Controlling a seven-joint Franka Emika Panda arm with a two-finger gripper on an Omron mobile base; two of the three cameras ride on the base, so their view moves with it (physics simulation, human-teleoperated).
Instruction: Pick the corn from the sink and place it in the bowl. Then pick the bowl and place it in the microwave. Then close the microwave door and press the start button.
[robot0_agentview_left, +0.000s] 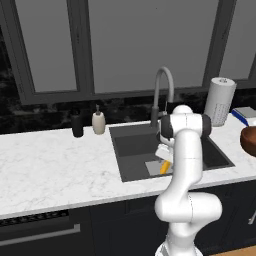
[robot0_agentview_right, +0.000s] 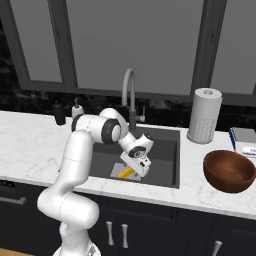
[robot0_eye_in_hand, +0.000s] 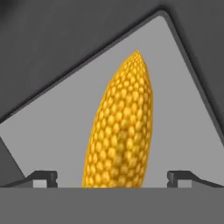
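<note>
Both base views face the sink; hand view hangs close above corn.

So the slim yellow-orange corn cob is lying on the light grey square patch in the dark grey recessed sink, and the deep reddish-brown wooden-looking bowl sits upright on the counter to the sink's right.

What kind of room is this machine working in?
A kitchen, computer-rendered by the look of it: a marble-look counter holds a sunken sink with an arched faucet, and a paper towel roll stands beside a wooden bowl.
</note>
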